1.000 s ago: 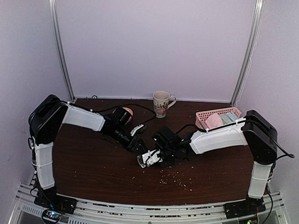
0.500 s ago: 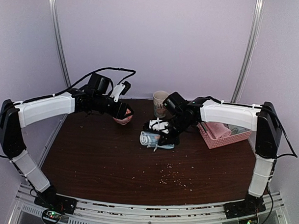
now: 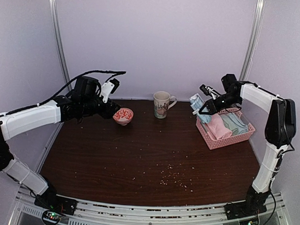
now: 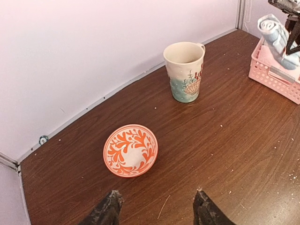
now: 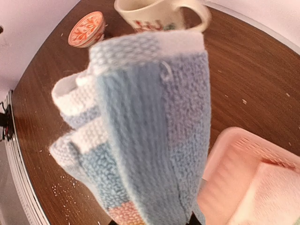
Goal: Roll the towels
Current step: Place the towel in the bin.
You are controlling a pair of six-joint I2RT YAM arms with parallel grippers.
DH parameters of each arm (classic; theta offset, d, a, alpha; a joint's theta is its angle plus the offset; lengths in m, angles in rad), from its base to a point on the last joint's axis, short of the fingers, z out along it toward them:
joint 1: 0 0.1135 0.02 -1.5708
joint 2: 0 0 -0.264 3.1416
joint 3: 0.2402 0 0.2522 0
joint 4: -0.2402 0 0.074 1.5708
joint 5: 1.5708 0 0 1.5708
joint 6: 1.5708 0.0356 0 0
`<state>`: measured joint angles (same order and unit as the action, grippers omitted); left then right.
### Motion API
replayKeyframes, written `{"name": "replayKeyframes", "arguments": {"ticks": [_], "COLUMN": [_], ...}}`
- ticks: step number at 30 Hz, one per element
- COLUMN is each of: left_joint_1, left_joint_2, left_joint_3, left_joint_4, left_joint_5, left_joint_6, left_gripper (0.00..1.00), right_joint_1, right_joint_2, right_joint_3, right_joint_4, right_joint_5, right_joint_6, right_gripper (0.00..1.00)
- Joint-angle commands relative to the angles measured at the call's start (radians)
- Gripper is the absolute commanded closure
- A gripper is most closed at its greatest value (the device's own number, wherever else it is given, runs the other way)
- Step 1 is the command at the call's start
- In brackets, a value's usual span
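**Item:** rolled towel [image 3: 196,103], light blue with white bands. It is held off the desk [image 3: 114,160] in the right jaws, which are closed on it, above the left end of the basket [image 3: 223,142] near the far right corner.

**Basket:** pink lattice. It holds a pink towel [image 3: 218,126] with a greenish towel [image 3: 236,120] beside it.

**Far edge, centre:** mug [image 3: 161,104], upright, handle to the right.

**Left of the mug, apart:** orange-patterned bowl [image 3: 123,115].

**Left jaws:** half spread and holding nothing, just left of the bowl.

**Near middle:** scattered crumbs [image 3: 170,180].

**Views:**
- The top view shows the basket's contents.
- The left wrist view shows the mug's shell motif, the leaf pattern inside the bowl, and both fingertips [image 4: 110,206].
- In the right wrist view the towel fills the frame, showing its weave and a pink patch at the lower end. It covers the jaws and most of the mug.
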<state>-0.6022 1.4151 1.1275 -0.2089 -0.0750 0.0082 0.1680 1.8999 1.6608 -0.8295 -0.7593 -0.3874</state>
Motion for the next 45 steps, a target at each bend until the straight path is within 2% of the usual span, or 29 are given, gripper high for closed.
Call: {"name": "replayKeyframes", "arguments": {"ticks": [1,5,12,17,19,24,28,31,39,45], "left_joint_1": [0.002,0.001,0.002,0.001,0.002,0.001,0.002,0.002,0.001,0.001], "left_joint_2": [-0.009,-0.014,-0.007,-0.005,0.000,0.012,0.018,0.020,0.021,0.022], "left_joint_3": [-0.001,-0.004,-0.009,-0.011,-0.008,-0.006,-0.006,-0.005,-0.002,-0.002], "left_joint_4": [0.043,0.042,0.043,0.042,0.042,0.040,0.039,0.035,0.029,0.030], "left_joint_5": [-0.053,-0.090,-0.123,-0.141,-0.143,-0.143,-0.143,-0.148,-0.139,-0.124], "left_joint_6": [0.039,0.046,0.059,0.064,0.064,0.065,0.065,0.069,0.072,0.073], "left_gripper": [0.46,0.46,0.46,0.46,0.46,0.46,0.46,0.46,0.46,0.46], "right_joint_1": [-0.133,-0.204,-0.214,-0.217,-0.217,-0.216,-0.215,-0.203,-0.120,-0.106], "right_joint_2": [-0.021,-0.011,-0.026,-0.108,-0.117,-0.118,-0.105,-0.085,-0.025,0.028], "right_joint_3": [0.021,0.002,-0.015,-0.083,-0.092,-0.104,-0.119,-0.120,-0.106,-0.066], "right_joint_4": [-0.070,-0.117,-0.193,-0.083,-0.076,-0.076,-0.087,-0.104,-0.096,-0.089], "right_joint_5": [-0.091,-0.074,-0.056,0.173,0.209,0.239,0.200,0.177,0.324,0.378], "right_joint_6": [0.112,0.133,0.110,0.267,0.316,0.385,0.435,0.468,0.480,0.481], "right_gripper": [0.91,0.90,0.90,0.93,0.96,0.99,0.99,0.97,0.97,0.97]}}
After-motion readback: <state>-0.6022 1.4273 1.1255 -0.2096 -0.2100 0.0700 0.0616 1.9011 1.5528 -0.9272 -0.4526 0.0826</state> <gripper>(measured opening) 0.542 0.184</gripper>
